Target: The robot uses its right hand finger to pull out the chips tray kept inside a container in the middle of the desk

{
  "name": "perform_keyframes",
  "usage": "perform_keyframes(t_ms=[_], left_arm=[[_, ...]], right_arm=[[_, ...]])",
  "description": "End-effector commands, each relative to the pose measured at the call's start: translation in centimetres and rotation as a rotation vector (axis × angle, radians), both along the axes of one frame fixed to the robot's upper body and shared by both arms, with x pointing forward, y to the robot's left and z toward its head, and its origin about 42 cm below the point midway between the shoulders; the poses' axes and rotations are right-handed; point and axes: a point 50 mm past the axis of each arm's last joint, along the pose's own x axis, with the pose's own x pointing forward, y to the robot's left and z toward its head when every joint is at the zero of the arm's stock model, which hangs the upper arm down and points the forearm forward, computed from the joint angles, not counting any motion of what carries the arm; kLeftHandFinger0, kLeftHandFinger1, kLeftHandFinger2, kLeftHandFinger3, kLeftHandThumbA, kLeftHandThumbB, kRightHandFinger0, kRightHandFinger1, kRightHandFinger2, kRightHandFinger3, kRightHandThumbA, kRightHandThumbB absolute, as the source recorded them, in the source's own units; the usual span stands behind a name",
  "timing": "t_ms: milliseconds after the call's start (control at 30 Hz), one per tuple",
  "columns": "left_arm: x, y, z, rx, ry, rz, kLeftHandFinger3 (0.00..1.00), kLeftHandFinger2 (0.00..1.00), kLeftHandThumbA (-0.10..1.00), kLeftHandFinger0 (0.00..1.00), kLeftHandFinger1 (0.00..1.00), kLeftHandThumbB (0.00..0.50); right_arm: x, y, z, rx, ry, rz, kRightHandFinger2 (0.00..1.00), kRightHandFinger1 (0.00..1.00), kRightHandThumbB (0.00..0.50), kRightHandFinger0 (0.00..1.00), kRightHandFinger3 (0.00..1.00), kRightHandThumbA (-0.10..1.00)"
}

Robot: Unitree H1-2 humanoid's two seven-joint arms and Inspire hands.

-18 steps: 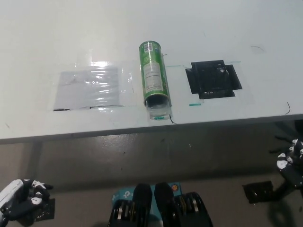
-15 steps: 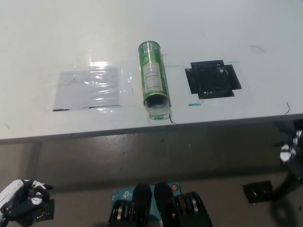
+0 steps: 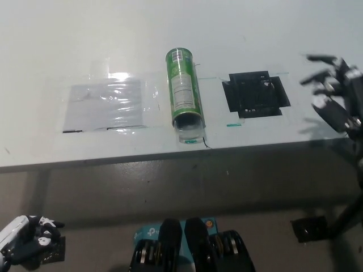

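At centre frame, the green chips container (image 3: 183,88) lies on the worktop (image 3: 85,39), open mouth and clear tray (image 3: 189,134) toward the near edge. Right hand (image 3: 336,93), fingers spread and empty, should approach low and hook one finger inside the tray lip. Left hand (image 3: 25,241) rests lower left, fingers curled.

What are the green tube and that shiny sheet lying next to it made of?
The green tube looks like printed cardboard with a glossy label, though the body could be plastic; a clear plastic tray pokes from its open end. The shiny sheet seems to be clear plastic film, judging by its glare and wrinkles.
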Motion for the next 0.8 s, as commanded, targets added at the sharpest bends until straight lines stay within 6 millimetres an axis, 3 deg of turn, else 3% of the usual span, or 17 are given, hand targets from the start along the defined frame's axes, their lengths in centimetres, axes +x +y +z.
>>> perform_keyframes(t_ms=[0,100,333,433,467,600,633,767], left_arm=[[0.5,0.7,1.6,0.023,-0.023,-0.024,0.87,0.71,0.11,0.58,0.60,0.000],[0.5,0.7,1.7,0.020,-0.025,-0.024,0.88,0.71,0.12,0.58,0.60,0.000],[0.5,0.7,1.8,0.032,-0.021,-0.035,0.88,0.70,0.12,0.58,0.60,0.000],[0.5,0.7,1.7,0.033,-0.021,-0.032,0.89,0.70,0.11,0.58,0.59,0.000],[0.5,0.7,1.9,0.031,-0.025,-0.033,0.88,0.69,0.11,0.57,0.59,0.000],[0.7,0.8,2.0,0.033,-0.027,-0.037,0.88,0.70,0.07,0.58,0.60,0.000],[0.9,0.8,2.1,0.036,-0.029,-0.041,0.88,0.70,0.07,0.59,0.60,0.000],[0.9,0.8,2.3,0.039,-0.032,-0.044,0.87,0.69,0.08,0.57,0.59,0.000]], right_arm=[[1.4,1.1,2.8,-0.102,-0.107,0.029,0.47,0.00,0.198,0.00,0.71,-0.10],[2.6,2.3,3.6,-0.157,-0.118,0.034,0.43,0.00,0.210,0.00,0.68,-0.09],[4.1,4.8,3.2,-0.251,-0.096,0.113,0.54,0.01,0.206,0.00,0.72,-0.10],[4.6,5.8,2.8,-0.338,-0.080,0.145,0.62,0.09,0.191,0.03,0.77,-0.10],[4.7,6.0,2.6,-0.354,-0.085,0.152,0.62,0.06,0.201,0.00,0.76,-0.10],[5.9,7.2,1.7,-0.413,-0.079,0.200,0.67,0.12,0.237,0.04,0.79,-0.10],[6.0,7.2,1.6,-0.414,-0.082,0.200,0.67,0.09,0.261,0.03,0.78,-0.10],[6.2,8.1,0.6,-0.461,-0.060,0.218,0.76,0.01,0.240,0.00,0.83,-0.10]])
